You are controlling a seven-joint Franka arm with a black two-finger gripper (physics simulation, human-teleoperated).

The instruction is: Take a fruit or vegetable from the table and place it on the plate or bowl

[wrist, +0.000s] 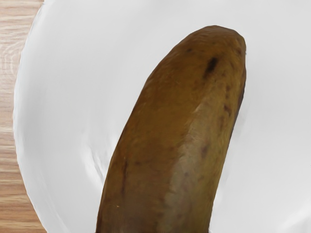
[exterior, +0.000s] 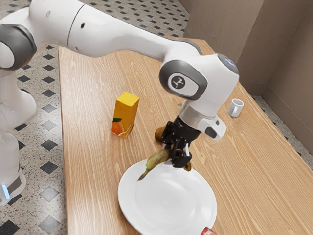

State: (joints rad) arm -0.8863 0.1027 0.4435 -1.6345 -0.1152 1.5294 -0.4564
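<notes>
- While the arm (exterior: 122, 34) reaches in from the exterior view's left, its gripper (exterior: 179, 157) hangs over the far rim of the plate (exterior: 166, 205).
- Gripper clamped on the banana (exterior: 157, 157): black fingers press it from two sides, near its middle.
- Banana dull yellow-green to brown, tilted. One tip points down toward the exterior view's left, over the plate's rim; the other end shows past the fingers on the right.
- Cannot tell whether the low tip touches the plate.
- Wrist view: banana (wrist: 180, 145), brown and speckled, runs out from under the hand. White plate (wrist: 73, 97) lies behind it, with a strip of wooden table (wrist: 14, 48) beside the rim.
- Plate sits on the table (exterior: 244, 161), near its front edge.
- Carton (exterior: 125, 115), orange and yellow, upright, well apart from the plate.
- Brown lump (exterior: 160, 132) on the table just behind the gripper; kind unclear.
- White cup (exterior: 235, 107) upright, near the table's far right edge.
- Red thing (exterior: 209, 231) just beside the plate's near rim, cut by the frame.
</notes>
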